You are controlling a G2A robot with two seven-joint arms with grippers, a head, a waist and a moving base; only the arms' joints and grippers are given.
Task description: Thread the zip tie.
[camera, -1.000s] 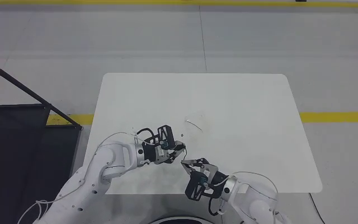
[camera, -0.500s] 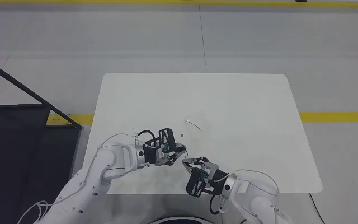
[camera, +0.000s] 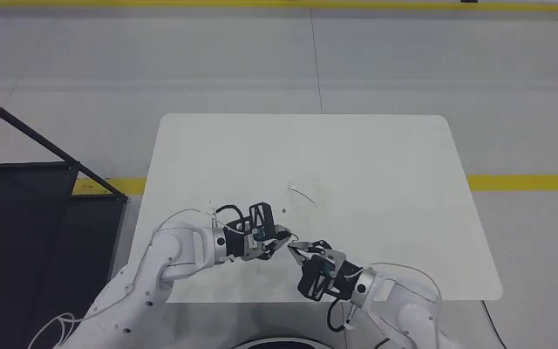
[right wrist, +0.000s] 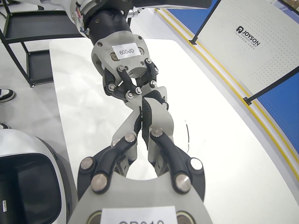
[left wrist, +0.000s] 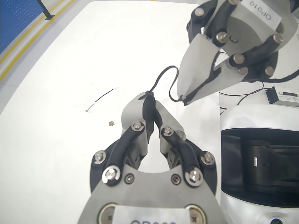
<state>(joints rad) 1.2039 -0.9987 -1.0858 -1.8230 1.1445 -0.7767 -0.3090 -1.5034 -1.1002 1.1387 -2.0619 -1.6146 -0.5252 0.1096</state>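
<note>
A thin black zip tie (left wrist: pixel 163 73) hangs in a small loop between my two grippers, over the near middle of the white table (camera: pixel 392 174). My left gripper (left wrist: pixel 149 97) is shut on the tie's head end. My right gripper (left wrist: pixel 184 100) comes in from the other side, shut on the tie's tail end. From above, the left gripper (camera: pixel 281 238) and the right gripper (camera: pixel 295 250) stand tip to tip, almost touching. In the right wrist view my right gripper (right wrist: pixel 140 117) points up at the left gripper (right wrist: pixel 158 99), and the fingers hide most of the tie.
A second thin zip tie (camera: pixel 302 189) lies loose on the table beyond the grippers, also seen as a thin strip (left wrist: pixel 102 97). A small brown speck (left wrist: pixel 111 123) lies near it. A black cart with dark shelves (camera: pixel 35 227) stands off the table's left side.
The right gripper has moved a little up the table toward the left gripper, closing the gap between the tips. The left gripper has shifted slightly nearer.
</note>
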